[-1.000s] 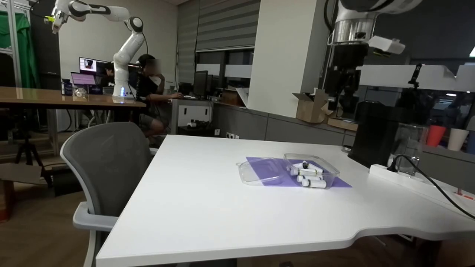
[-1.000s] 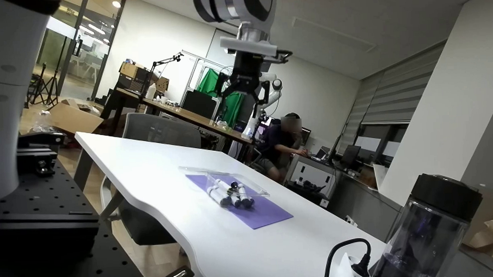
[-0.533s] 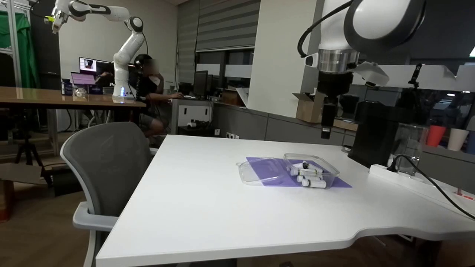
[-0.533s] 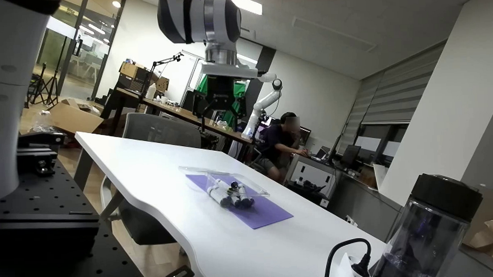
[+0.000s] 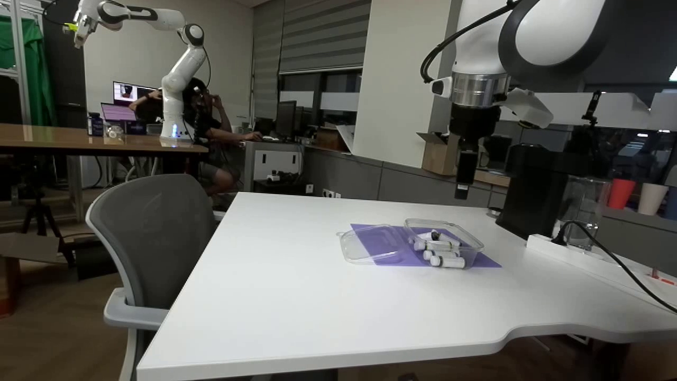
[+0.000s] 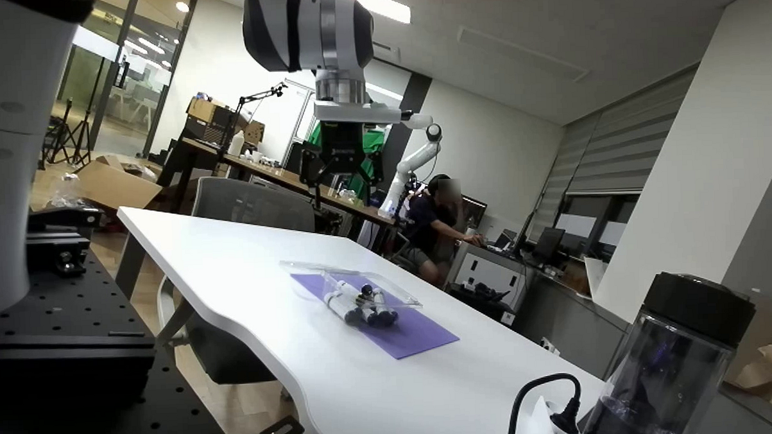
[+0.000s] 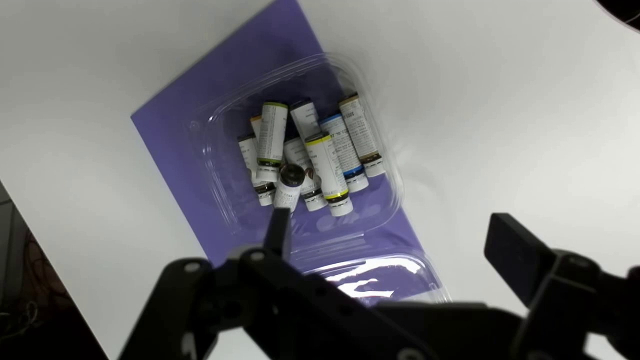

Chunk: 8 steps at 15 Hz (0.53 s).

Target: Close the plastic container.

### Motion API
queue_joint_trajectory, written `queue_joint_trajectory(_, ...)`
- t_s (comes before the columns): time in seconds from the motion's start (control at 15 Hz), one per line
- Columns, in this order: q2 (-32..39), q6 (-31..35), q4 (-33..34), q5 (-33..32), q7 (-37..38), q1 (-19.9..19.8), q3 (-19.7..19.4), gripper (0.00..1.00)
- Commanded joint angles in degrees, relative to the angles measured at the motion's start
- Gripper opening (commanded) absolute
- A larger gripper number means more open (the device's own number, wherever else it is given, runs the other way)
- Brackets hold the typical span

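Note:
The plastic container is a clear clamshell box with a hinged lid. Its open base (image 7: 360, 212) holds several small white-labelled bottles (image 7: 327, 170). The base also shows in both exterior views (image 5: 475, 238) (image 6: 402, 298). The lid (image 7: 400, 280) lies folded back flat beside the base; it also shows in both exterior views (image 5: 351, 250) (image 6: 301, 267). My gripper (image 6: 343, 196) is open and empty, well above the table, pointing down. In the wrist view the gripper (image 7: 392, 240) hides part of the lid and overlaps the base's near corner. The gripper (image 5: 461, 191) shows edge-on in an exterior view.
A purple sheet (image 6: 422, 341) lies under the container on the white table (image 5: 296, 317). A white power strip (image 5: 576, 259) with a black cable, a tall dark box (image 5: 521, 206) and a clear jar (image 6: 661, 374) stand near the table's edge. A grey chair (image 5: 153, 238) stands alongside.
My gripper has come down and turned, so its fingers now show edge-on in an exterior view. It has barely moved in the last half second. The container, lid and bottles have not moved.

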Motion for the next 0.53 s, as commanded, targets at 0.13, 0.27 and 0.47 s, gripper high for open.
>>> queue_joint_trajectory(0.13, -0.06, -0.15, 0.03, 0.1, -0.12, 0.55, -0.51, 1.0)
queue_joint_trajectory(0.27, 1.04, -0.12, 1.19, -6.82, 3.71, -0.69, 1.62, 1.0)
queue_joint_trajectory(0.47, 4.31, -1.56, 3.29, -14.54, 7.78, -0.28, 3.56, 1.0)
